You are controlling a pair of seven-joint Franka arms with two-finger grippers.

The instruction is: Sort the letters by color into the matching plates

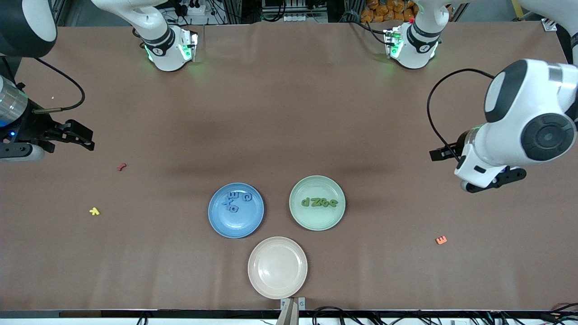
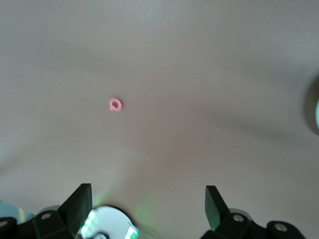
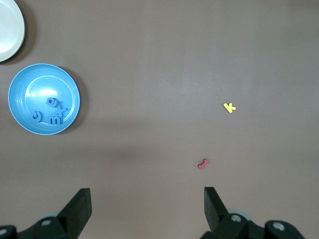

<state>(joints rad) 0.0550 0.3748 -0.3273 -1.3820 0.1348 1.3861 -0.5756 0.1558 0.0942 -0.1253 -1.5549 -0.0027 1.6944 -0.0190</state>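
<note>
The blue plate (image 1: 236,221) lies near the table's middle with blue letters (image 1: 235,201) in it; the right wrist view also shows this blue plate (image 3: 27,84) and its blue letters (image 3: 51,112). Beside it, toward the left arm's end, the pale green plate (image 1: 317,219) holds several green letters (image 1: 319,202) in a row. My right gripper (image 1: 83,137) hovers open and empty at the right arm's end of the table, right gripper (image 3: 147,209) over bare table. My left gripper (image 1: 494,179) hangs open and empty at the left arm's end, left gripper (image 2: 148,206) over bare table.
An empty beige plate (image 1: 277,289) lies nearer the front camera than the two others. Loose on the table are a red letter (image 1: 121,166), a yellow letter (image 1: 94,211) and an orange letter (image 1: 441,240). A pink ring letter (image 2: 115,104) lies under the left arm.
</note>
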